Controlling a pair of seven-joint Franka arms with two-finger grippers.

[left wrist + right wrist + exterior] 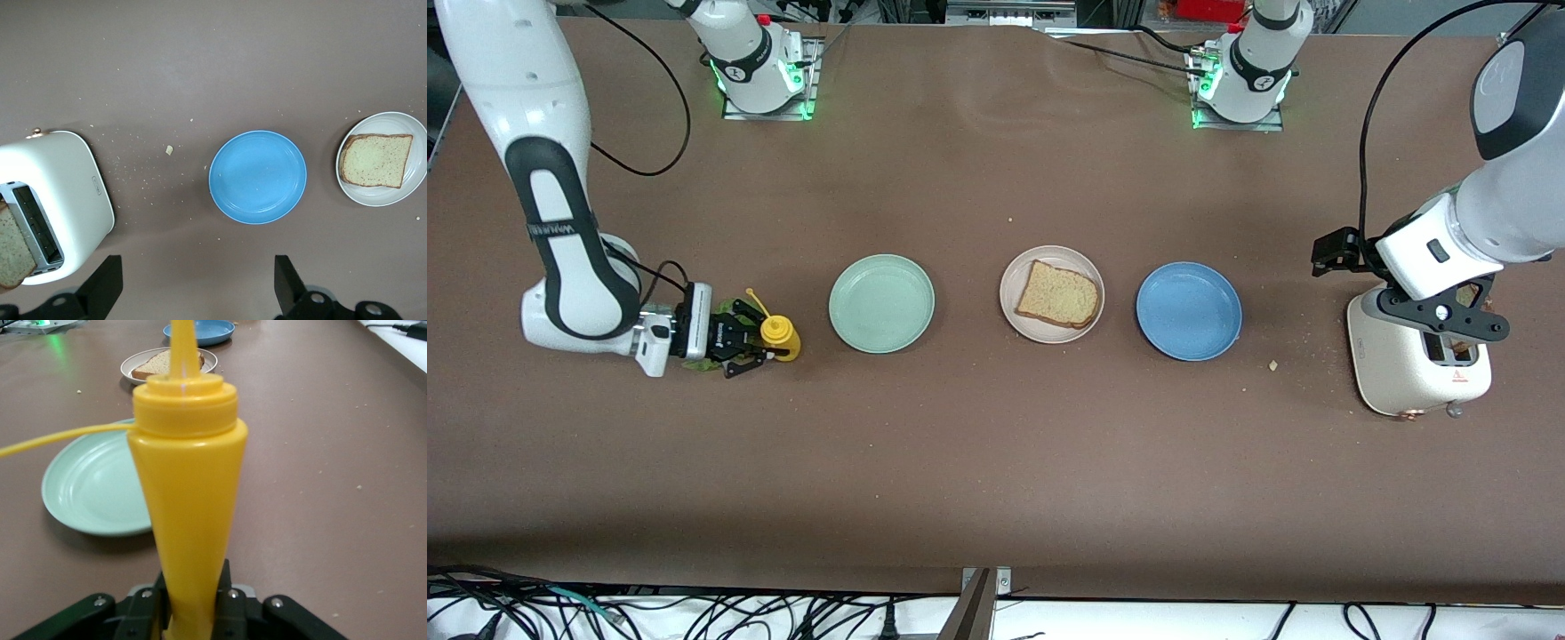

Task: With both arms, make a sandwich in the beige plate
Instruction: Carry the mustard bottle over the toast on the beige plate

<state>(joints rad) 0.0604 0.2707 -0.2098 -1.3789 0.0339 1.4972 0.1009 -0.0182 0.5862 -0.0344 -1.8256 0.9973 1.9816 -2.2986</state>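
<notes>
Right gripper (pixel 749 348) clamps a yellow bottle (pixel 779 333) near the green plate (pixel 881 303). Left gripper (pixel 1449 331) – fingers spread – hangs over the toaster (pixel 1414 373). One toast (pixel 1057 295) on the beige plate (pixel 1014 307) – lettuce and second slice left.

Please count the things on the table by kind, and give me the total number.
Plates: 3 (mint green plate, beige plate, blue plate)
Toast slices: 2 (one on the beige plate, one in the toaster)
Toasters: 1 (white toaster)
Yellow squeeze bottles: 1
Lettuce leaves: 1
Total: 8
</notes>
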